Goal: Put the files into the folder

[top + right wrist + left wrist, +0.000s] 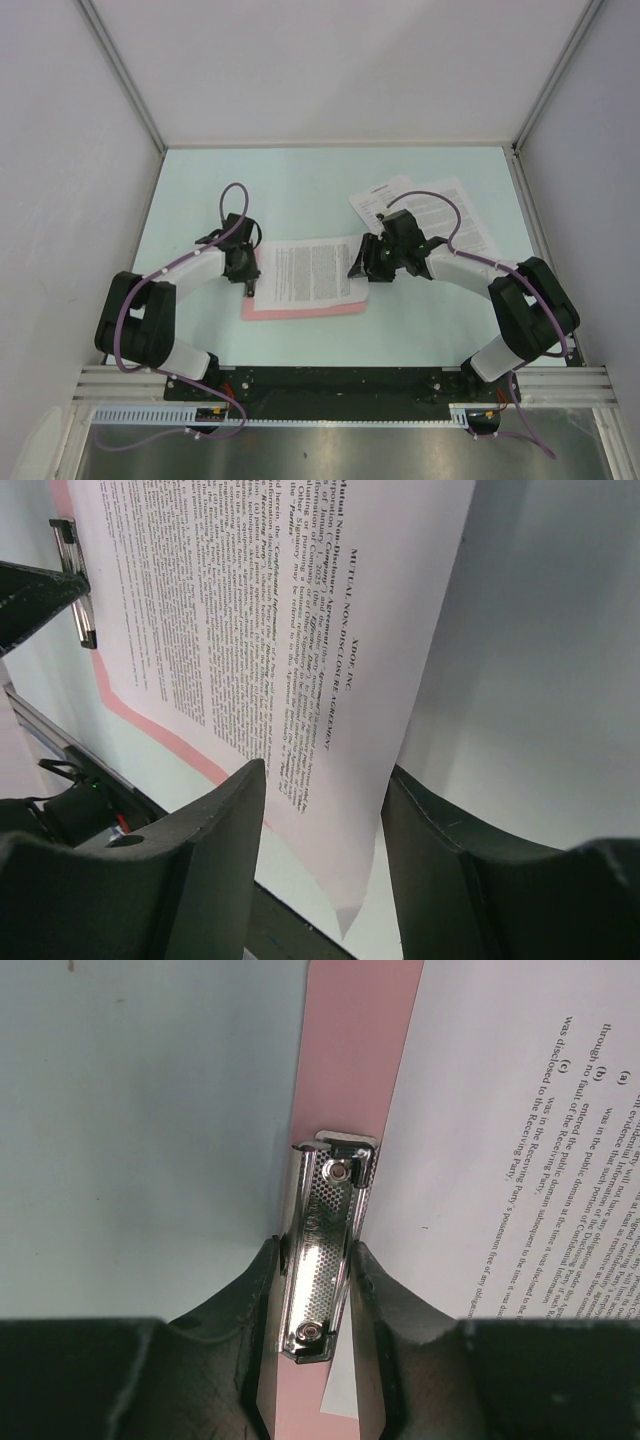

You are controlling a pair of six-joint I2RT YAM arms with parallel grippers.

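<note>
The pink folder (300,311) lies flat near the middle of the worktop (290,190), its long sides running from 9 o'clock to 3 o'clock. A printed top sheet (310,270) rests on it slightly askew, leaving pink showing along the 6 o'clock edge and at the 9 o'clock end.

At that end, the left claw (246,272) is clamped on the metal clip (322,1250), one finger on each side of it. The sheet's edge runs just beside the clip, and I cannot tell whether it is tucked under.

At the 3 o'clock end, the right claw (362,268) stands open. Its fingers (235,820) are apart, with the sheet's raised edge passing between them.

More loose sheets (440,215) lie overlapped toward 1 o'clock, apart from the folder.
</note>
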